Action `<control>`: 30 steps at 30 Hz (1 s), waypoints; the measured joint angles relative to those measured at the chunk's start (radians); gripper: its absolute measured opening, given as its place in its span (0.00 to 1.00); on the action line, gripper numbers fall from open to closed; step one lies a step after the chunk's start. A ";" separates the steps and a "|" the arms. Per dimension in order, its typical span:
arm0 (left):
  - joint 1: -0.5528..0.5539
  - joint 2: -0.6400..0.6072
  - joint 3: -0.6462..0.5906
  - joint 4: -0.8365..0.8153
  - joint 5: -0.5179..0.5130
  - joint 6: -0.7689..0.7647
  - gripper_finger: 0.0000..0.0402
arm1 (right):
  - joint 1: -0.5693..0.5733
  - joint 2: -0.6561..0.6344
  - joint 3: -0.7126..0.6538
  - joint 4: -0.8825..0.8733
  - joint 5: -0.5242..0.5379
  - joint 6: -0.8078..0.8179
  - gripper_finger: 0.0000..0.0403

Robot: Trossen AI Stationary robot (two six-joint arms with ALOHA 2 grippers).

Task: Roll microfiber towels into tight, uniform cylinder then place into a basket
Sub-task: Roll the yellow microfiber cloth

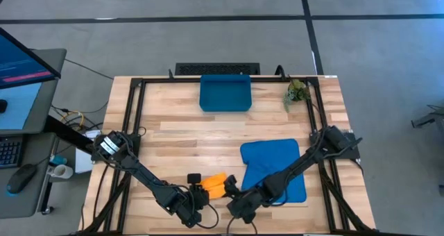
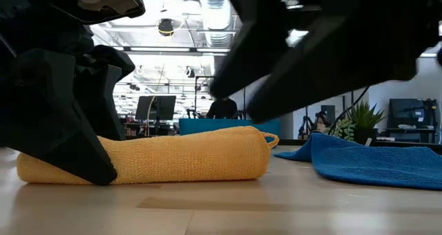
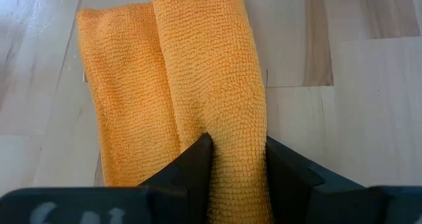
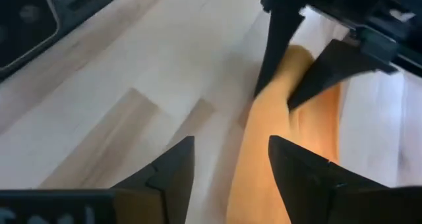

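Note:
An orange-yellow towel (image 1: 214,184), rolled into a cylinder (image 2: 179,155), lies on its side near the table's front edge. My left gripper (image 1: 200,196) is shut on its left end. My right gripper (image 4: 227,165) stands open over the roll's right end (image 4: 264,151), one finger on each side. The blue towel (image 1: 274,170) lies spread flat on the table at the right. The dark-blue basket (image 1: 225,94) stands at the far edge. My left gripper pinches the roll's left end (image 3: 237,128) between its two fingers (image 3: 191,165), one on each side. It comes slanting down from the near left, the fingers pointing along the roll. The roll lies on the table, a flatter part of the towel (image 3: 125,105) beside it. My right gripper: I cannot tell whether its fingers touch the roll.
A small green plant (image 1: 297,91) stands at the far right corner. Bare wood lies between the towels and the basket. A black frame runs along the table's edges (image 1: 132,111). A desk with a monitor (image 1: 21,69) stands off the table's left.

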 joint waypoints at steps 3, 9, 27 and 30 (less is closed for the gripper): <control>0.000 0.000 0.000 0.001 0.000 0.000 0.28 | -0.007 0.010 -0.001 -0.006 0.001 -0.008 0.54; 0.000 0.000 -0.001 0.004 -0.002 0.005 0.28 | -0.051 0.010 -0.001 -0.058 0.007 0.053 0.51; -0.001 0.000 -0.001 0.007 -0.009 0.005 0.28 | -0.095 0.110 0.007 -0.075 0.035 0.246 0.48; -0.003 0.000 0.007 0.001 -0.012 0.019 0.28 | -0.114 0.110 0.007 -0.080 -0.005 0.319 0.46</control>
